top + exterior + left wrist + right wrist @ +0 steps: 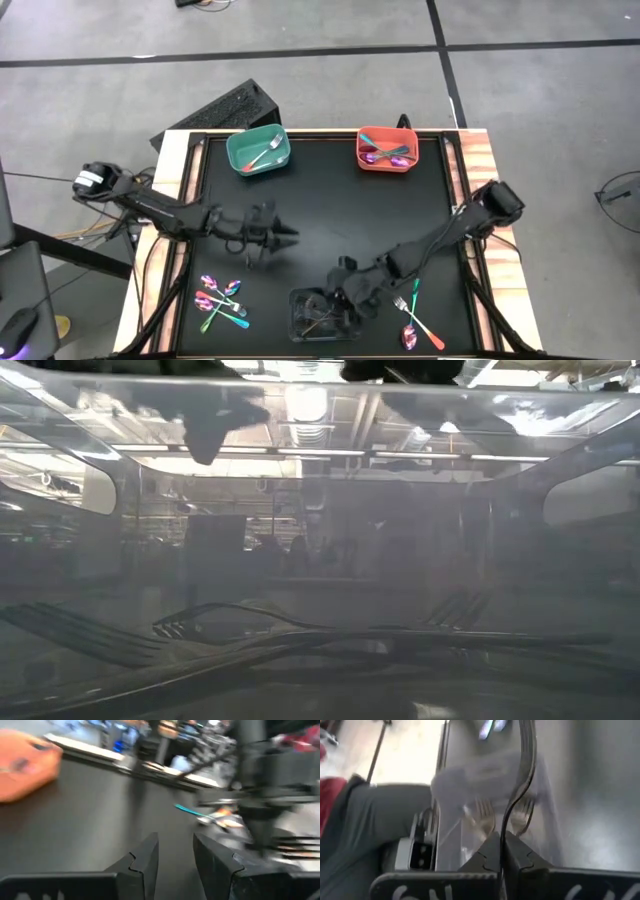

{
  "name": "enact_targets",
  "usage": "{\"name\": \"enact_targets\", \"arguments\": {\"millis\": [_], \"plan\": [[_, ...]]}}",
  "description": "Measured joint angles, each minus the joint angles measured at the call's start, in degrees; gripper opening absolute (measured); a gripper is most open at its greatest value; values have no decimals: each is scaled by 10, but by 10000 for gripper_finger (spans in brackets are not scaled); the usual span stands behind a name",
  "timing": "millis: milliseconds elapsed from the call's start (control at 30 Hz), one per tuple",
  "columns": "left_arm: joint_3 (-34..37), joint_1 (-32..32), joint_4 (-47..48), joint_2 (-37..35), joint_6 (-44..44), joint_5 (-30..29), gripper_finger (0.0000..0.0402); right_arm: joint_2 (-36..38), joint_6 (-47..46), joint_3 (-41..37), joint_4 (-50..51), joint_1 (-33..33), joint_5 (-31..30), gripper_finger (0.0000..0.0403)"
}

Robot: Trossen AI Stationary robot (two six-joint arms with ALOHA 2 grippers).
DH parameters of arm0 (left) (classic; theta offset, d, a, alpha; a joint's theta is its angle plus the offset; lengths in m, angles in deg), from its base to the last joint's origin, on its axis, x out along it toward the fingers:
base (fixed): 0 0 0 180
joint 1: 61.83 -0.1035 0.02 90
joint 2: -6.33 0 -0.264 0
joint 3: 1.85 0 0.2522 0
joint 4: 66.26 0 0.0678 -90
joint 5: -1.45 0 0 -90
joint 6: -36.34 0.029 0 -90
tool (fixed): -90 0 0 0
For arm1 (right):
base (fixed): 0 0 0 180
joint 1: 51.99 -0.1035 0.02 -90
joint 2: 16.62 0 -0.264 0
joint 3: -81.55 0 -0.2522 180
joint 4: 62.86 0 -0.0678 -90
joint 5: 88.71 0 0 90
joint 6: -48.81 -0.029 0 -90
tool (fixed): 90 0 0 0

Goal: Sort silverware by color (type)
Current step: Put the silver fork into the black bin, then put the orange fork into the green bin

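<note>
In the high view, the black table (320, 190) carries a green bin (258, 151) with one piece of silverware inside, and a red bin (387, 149) with several pieces inside; both stand at the far edge. More silverware (222, 301) with coloured handles lies in a loose group near the left front corner, and another small group (415, 312) lies near the right front. A clear plastic tray (322, 313) stands at the front middle. The left gripper (284, 236) is over bare table at the centre left, well apart from the silverware. The right gripper (336, 294) is over the clear plastic tray. In the low view, the camera looks through the tray wall, and dull grey forks (250, 622) lie across each other on its bottom. In the left wrist view, the left gripper (176, 847) has its two fingers apart with nothing between them, above the black table; a teal handle (187, 810) is seen farther off, blurred. In the right wrist view, the right gripper (502, 846) has its fingers pressed together on the handle of a grey fork (520, 780), which stands up from the pincer, with other grey forks in the clear tray beyond it.
</note>
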Motion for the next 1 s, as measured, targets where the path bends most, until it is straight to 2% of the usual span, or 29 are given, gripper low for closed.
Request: {"name": "enact_targets", "arguments": {"millis": [133, 333, 467, 533, 667, 767, 1000], "plan": [[0, 79, 14, 0, -48, -15, 110, -26, -20, 0, -3, -11, 13, 37], [0, 190, 93, 0, -92, -156, 110, -51, 15, 0, -23, -26, -71, 103], [0, 226, 156, 0, -121, -224, 110, -43, -21, 0, -7, -25, -104, 151], [0, 230, 190, 0, -140, -238, 110, -25, -58, 0, 18, -27, -124, 169], [0, 229, 231, 0, -181, -255, 110, 21, -152, 0, 139, -56, -148, 183], [0, 232, 243, 6, -197, -263, 110, 45, -254, 0, 246, -89, -151, 179], [0, 256, 251, 7, -213, -318, 110, 48, -494, 0, 383, -171, -148, 153]]}}
